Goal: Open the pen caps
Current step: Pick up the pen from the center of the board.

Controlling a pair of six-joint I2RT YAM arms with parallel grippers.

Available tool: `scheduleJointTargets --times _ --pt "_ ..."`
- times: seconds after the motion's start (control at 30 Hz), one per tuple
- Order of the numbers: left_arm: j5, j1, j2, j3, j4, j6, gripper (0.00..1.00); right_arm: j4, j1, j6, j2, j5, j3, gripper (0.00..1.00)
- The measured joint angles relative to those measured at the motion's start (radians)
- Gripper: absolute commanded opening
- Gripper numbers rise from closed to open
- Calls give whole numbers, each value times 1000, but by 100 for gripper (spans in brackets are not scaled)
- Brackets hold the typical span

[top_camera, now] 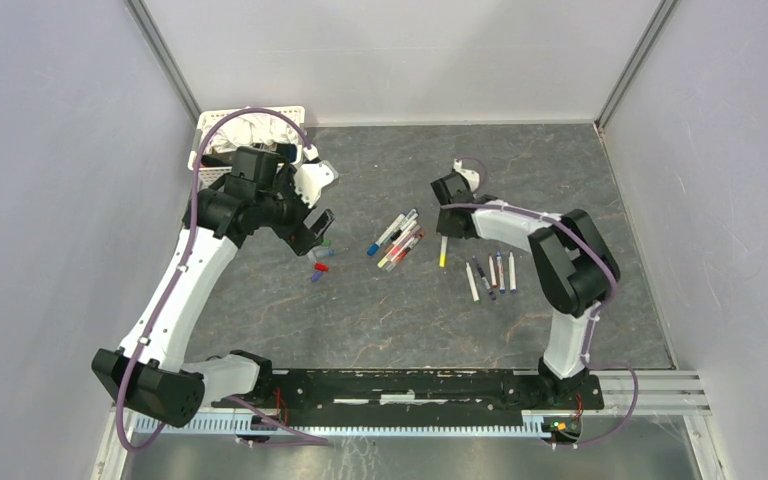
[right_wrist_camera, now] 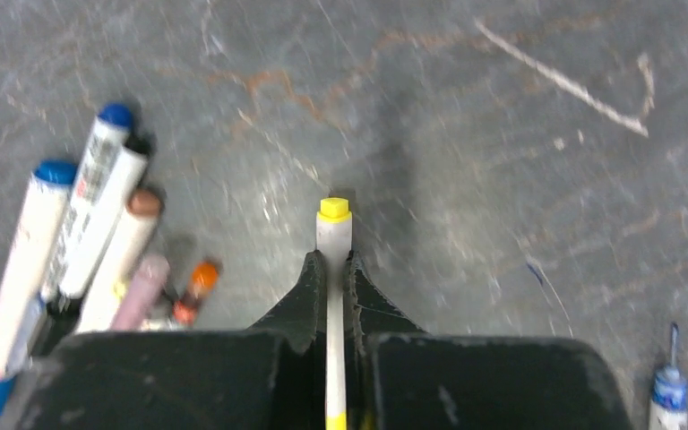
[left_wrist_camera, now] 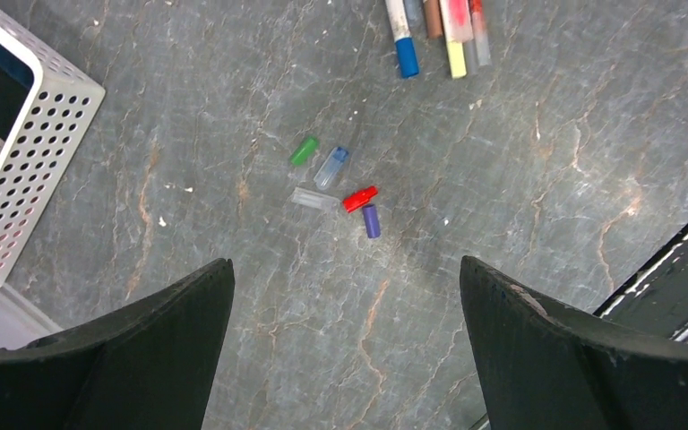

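Right of the middle pens [top_camera: 397, 240], my right gripper [right_wrist_camera: 332, 267] pinches a yellow-ended pen [right_wrist_camera: 333, 235], probably offering its end for pulling. My left gripper [left_wrist_camera: 345, 269] hangs spread above loose caps [left_wrist_camera: 358, 199].

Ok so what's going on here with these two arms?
The right claw is shut on a slim white pen with a yellow end. The left claw hangs open above five small loose plastic caps. A bunch of white marker pens and a row of thin pens lie on the grey table.
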Motion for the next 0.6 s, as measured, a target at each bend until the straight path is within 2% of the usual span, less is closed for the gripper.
scheduleJointTargets --times 0.27,0.37,0.6 --pt "106 0 32 22 31 -89 100 188 12 92 -364 -138 -314 0" --pt "217 -14 54 22 63 -151 100 305 64 142 -502 -142 -335 0" --pt "377 -168 119 21 107 -257 100 482 284 153 -615 -95 -317 0"
